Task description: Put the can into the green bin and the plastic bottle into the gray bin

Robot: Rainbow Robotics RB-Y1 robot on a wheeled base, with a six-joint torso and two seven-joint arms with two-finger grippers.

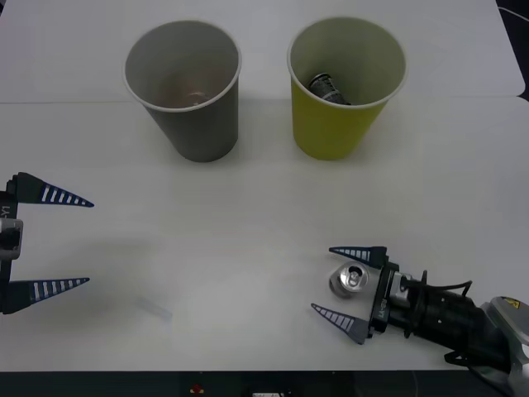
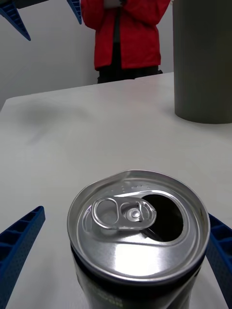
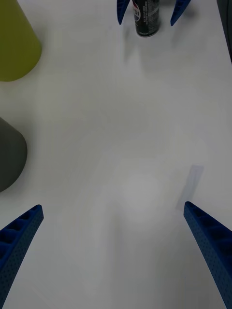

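Observation:
A small dark can [image 1: 349, 279] with a silver top and pull tab stands upright near the table's front right. My right gripper [image 1: 322, 278] is open around it, one finger on each side; in the right wrist view a clear gap shows between the can [image 2: 137, 227] and one of the fingers [image 2: 19, 246]. The green bin [image 1: 347, 91] stands at the back right with a dark cylindrical object [image 1: 326, 87] lying inside. The gray bin [image 1: 183, 91] stands to its left. My left gripper [image 1: 89, 242] is open over bare table at the far left. The plastic bottle is out of view.
The white table [image 1: 223, 240] has open room between the two arms and in front of both bins. In the left wrist view the can [image 3: 147, 19] stands far across the table, with the green bin [image 3: 17, 43] and gray bin [image 3: 9, 154] off to one side.

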